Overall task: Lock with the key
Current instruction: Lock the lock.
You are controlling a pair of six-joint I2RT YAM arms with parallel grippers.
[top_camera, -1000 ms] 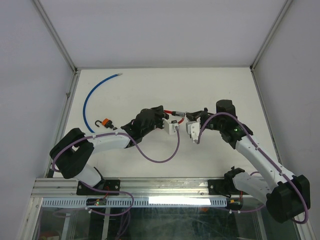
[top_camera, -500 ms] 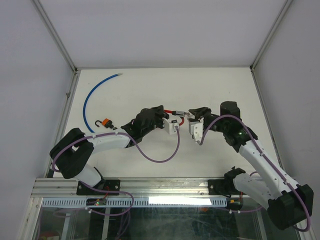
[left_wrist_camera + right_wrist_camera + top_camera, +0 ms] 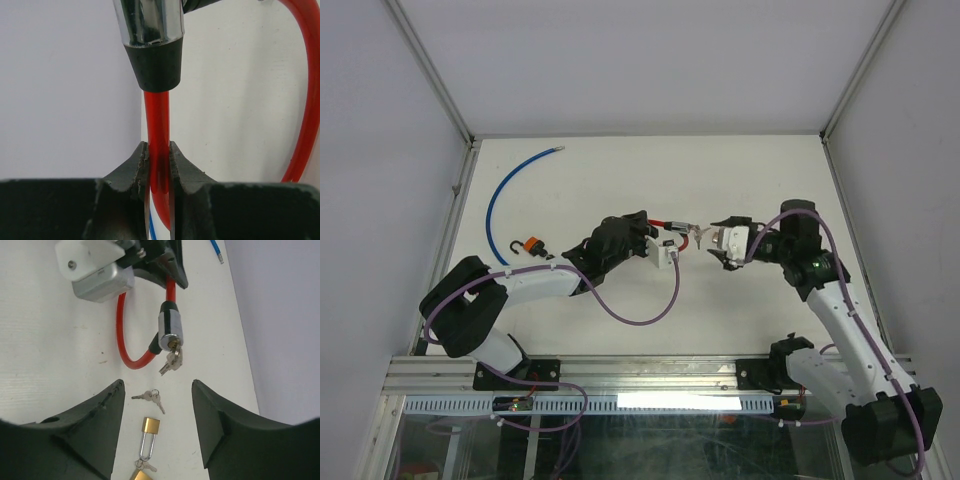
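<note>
A red cable lock (image 3: 124, 340) loops over the table, and its chrome cylinder (image 3: 168, 332) has a key (image 3: 173, 358) stuck in its end with a second key dangling. My left gripper (image 3: 159, 162) is shut on the red cable (image 3: 156, 115) just below the cylinder (image 3: 148, 22), holding it up. In the top view this gripper (image 3: 658, 240) sits mid-table. My right gripper (image 3: 157, 386) is open, drawn back from the key with nothing between its fingers. From above, the right gripper (image 3: 720, 243) is just right of the keys (image 3: 690, 238).
Under the right gripper lie a loose pair of keys (image 3: 150, 397) and a brass padlock (image 3: 149, 432), with another brass padlock (image 3: 137, 475) at the view's edge. A blue cable (image 3: 500, 195) and a small orange padlock (image 3: 530, 245) lie at the left.
My right gripper has opened, let go of the key in the cylinder and pulled back to the right. The left gripper still grips the red cable in the same place.
</note>
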